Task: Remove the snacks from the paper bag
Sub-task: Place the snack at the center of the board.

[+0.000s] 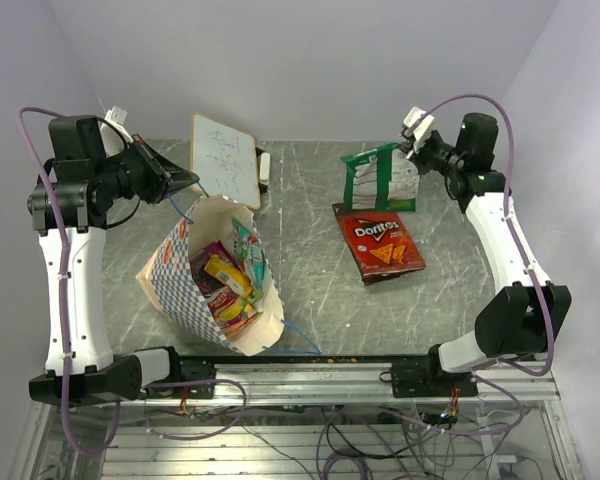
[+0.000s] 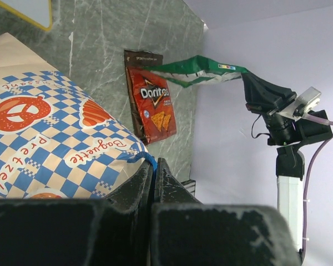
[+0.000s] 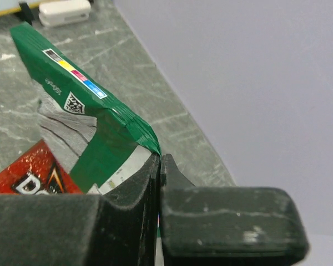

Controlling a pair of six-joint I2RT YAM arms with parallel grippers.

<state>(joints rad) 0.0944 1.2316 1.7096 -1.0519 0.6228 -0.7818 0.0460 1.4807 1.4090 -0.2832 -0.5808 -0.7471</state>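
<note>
The paper bag stood upright, leaning a little, nearest the arms' bases. Its mouth gaped upward and toward the right arm's side. One thin blue cord stuck out from the raised rim at the bag's near corner. Inside the bag, several snacks sat heaped, a yellow packet uppermost, none of them yet out.

To the right of the bag and well apart from it, a red Doritos packet lay flat on the table. Just beyond that hung a green packet, its long axis running down from the right gripper. Those fingers were pinched tight on the packet's top corner. Whether its lower edge touched the table could not be told.

At the bag's far rim, the left gripper had its fingers pressed together on the bag's other blue cord, and looked to be propping the mouth open. Beyond the bag stood a white board.

The green packet looked ready to be set down, right of the bag beside the red one. The next reach would then run leftward from the right gripper into the bag's mouth. Though the left arm was the nearer to the heap, it was occupied with the cord.
</note>
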